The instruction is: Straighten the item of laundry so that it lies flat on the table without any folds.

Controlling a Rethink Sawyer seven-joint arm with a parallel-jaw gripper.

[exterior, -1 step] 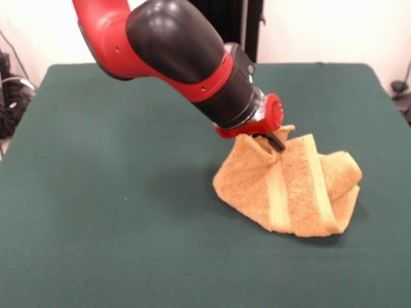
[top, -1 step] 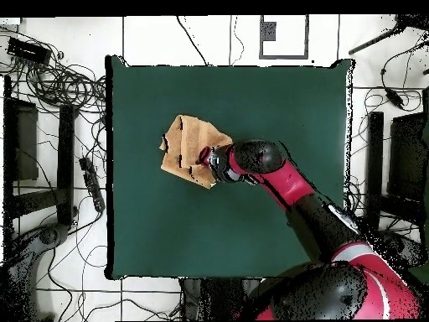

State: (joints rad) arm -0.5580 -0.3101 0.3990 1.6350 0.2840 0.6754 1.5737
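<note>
Nearest you in the front view lies a broad bare stretch of the table (exterior, -1 step: 96, 256), dark green and uncluttered. Beyond it, right of centre, sits the towel (exterior, -1 step: 289, 189), golden-orange and bunched into a tent-like heap: its lower edge rests on the cloth while its top is drawn up to a peak. You can follow two paler woven bands running down the heap, and a fold doubled over on the right side hides whatever lies under it. At the peak the gripper (exterior, -1 step: 273, 140) meets the fabric; one dark fingertip shows there, pressed into the cloth, and the raised corner hangs from it, so it appears clamped on the towel, though the other finger is buried in the folds and you cannot make it out. Behind it, the red and black arm (exterior, -1 step: 180, 54) rises to the top edge and is cut off there. From overhead, the towel (top, -1 step: 191, 149) lies left of the table's centre, its right side covered by the gripper (top, -1 step: 209, 163).
</note>
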